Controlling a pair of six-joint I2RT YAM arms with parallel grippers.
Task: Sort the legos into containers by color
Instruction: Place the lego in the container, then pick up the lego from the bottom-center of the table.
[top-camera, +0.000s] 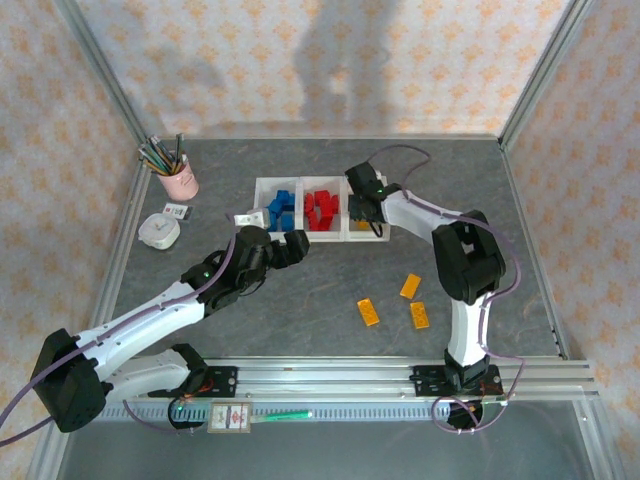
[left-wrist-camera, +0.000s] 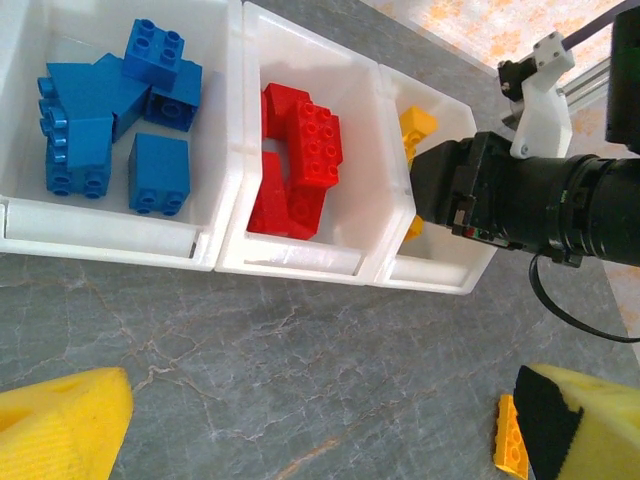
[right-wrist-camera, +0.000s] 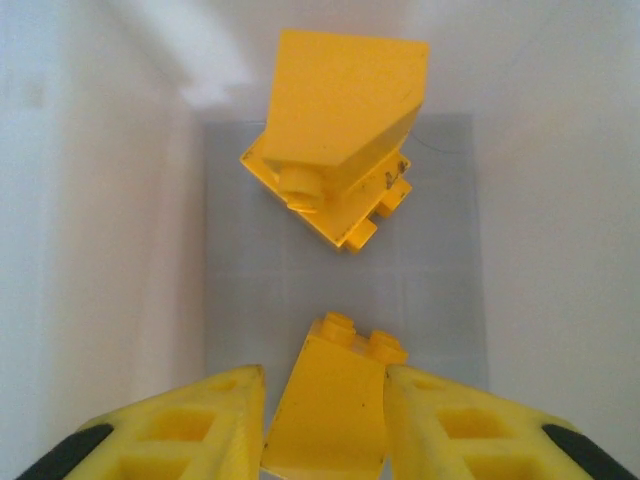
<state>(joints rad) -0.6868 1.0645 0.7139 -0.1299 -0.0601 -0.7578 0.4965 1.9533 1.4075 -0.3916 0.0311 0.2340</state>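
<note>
Three joined white containers (top-camera: 298, 184) hold blue legos (top-camera: 281, 208) in the left bin and red legos (top-camera: 320, 208) in the middle one. My right gripper (top-camera: 362, 214) reaches down into the right bin (right-wrist-camera: 90, 250). In the right wrist view it (right-wrist-camera: 325, 373) is shut on a yellow wedge lego (right-wrist-camera: 328, 410), held tilted above the bin floor. Another yellow wedge lego (right-wrist-camera: 335, 150) lies further in. My left gripper (top-camera: 290, 244) hovers open over bare table in front of the bins, its yellow fingers (left-wrist-camera: 60, 425) wide apart with nothing between them.
Three orange-yellow legos (top-camera: 369, 311), (top-camera: 410, 286), (top-camera: 420, 315) lie loose on the grey table right of centre. A pink pencil cup (top-camera: 178, 178) and a small white device (top-camera: 158, 230) sit at the far left. Metal frame rails edge the table.
</note>
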